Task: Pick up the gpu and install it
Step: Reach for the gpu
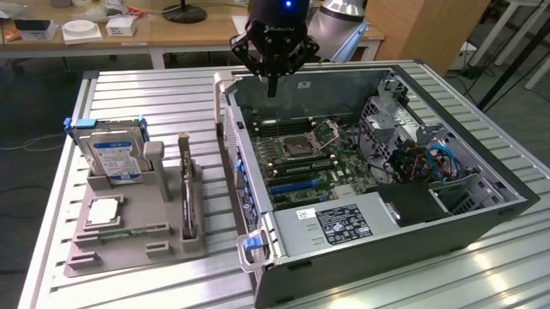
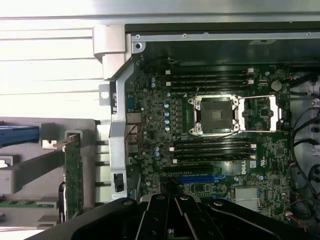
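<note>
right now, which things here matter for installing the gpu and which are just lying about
For the job: gpu in the grey rack, open computer case, shut pincer above it.
Lying about: hard drive, memory strip.

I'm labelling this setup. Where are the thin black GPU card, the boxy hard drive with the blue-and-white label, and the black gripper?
thin black GPU card (image 1: 188, 196), exterior view, its upper edge.
boxy hard drive (image 1: 116, 159), exterior view, its blue-and-white label.
black gripper (image 1: 272, 92), exterior view, its shut fingertips.
</note>
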`<state>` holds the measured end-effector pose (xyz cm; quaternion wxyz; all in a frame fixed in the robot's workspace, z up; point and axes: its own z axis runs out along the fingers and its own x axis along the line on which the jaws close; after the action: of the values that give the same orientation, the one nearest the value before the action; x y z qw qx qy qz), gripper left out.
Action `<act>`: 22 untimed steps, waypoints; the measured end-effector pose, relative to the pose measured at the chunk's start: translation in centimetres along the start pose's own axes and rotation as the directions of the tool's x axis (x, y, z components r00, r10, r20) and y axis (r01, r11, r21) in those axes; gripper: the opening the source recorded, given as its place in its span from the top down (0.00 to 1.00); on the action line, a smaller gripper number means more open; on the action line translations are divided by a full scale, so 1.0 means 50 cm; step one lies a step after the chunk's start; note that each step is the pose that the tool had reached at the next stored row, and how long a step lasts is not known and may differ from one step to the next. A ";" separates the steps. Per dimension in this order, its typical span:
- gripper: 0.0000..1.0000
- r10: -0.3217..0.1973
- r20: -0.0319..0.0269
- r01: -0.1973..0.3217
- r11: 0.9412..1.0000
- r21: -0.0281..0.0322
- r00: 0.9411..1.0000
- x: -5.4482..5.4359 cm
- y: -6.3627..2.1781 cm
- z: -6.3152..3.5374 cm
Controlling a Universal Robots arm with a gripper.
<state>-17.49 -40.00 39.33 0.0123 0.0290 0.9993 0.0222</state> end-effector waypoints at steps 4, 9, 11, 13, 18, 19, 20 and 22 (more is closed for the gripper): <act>0.89 -0.001 0.000 0.001 1.000 0.000 1.000 0.005 0.000 0.000; 0.89 -0.001 0.000 0.001 1.000 0.000 1.000 0.011 -0.001 0.000; 0.89 -0.002 0.000 0.002 1.000 0.000 1.000 0.013 -0.001 0.000; 0.89 -0.002 0.000 0.002 1.000 0.000 1.000 0.016 -0.001 0.000; 0.89 -0.002 0.000 0.002 1.000 0.000 1.000 0.022 -0.001 -0.001; 0.89 -0.003 0.000 0.003 1.000 0.000 1.000 0.024 -0.001 -0.001; 0.89 -0.003 0.000 0.003 1.000 0.000 1.000 0.025 -0.001 -0.001; 0.89 -0.003 0.000 0.003 1.000 0.000 1.000 0.028 -0.002 -0.001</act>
<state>-18.89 -40.00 39.33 0.0123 0.0276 0.9993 0.0222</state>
